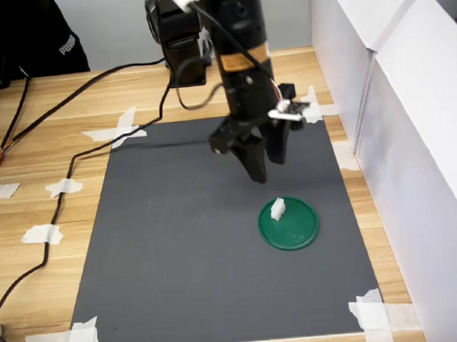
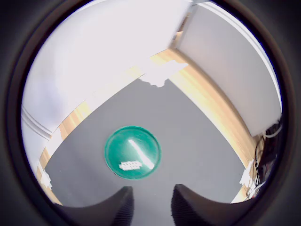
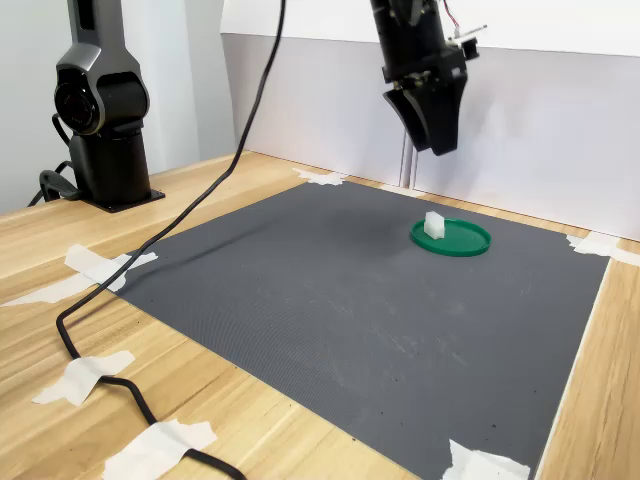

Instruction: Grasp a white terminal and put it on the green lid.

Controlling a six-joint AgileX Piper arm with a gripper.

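in the first exterior view the terminal [image 1: 278, 208] sits on the lid [image 1: 289, 223], toward its upper-left part, so the placing looks done. the gripper [image 1: 257, 166] hangs above and behind it, empty, its dark tapered fingers more than half open with a clear gap between them. the lid is a flat, glossy green disc with a raised rim, lying on a matte dark grey mat [image 1: 179, 258] taped at the corners to a pale wood table [image 1: 28, 158].

in the wrist view the terminal [image 2: 130, 165] is a small whitish ridged block lying inside the lid [image 2: 117, 146], beside a bright glare streak. the two fingertips [image 2: 121, 203] stand well apart, holding nothing.

in the second exterior view the terminal [image 3: 434, 225] stands near the lid's [image 3: 465, 243] left edge, the gripper [image 3: 432, 135] well above it.

it looks light, stiff and smooth, likely to skid on glossy plastic; i would pinch it across its ridged long sides.
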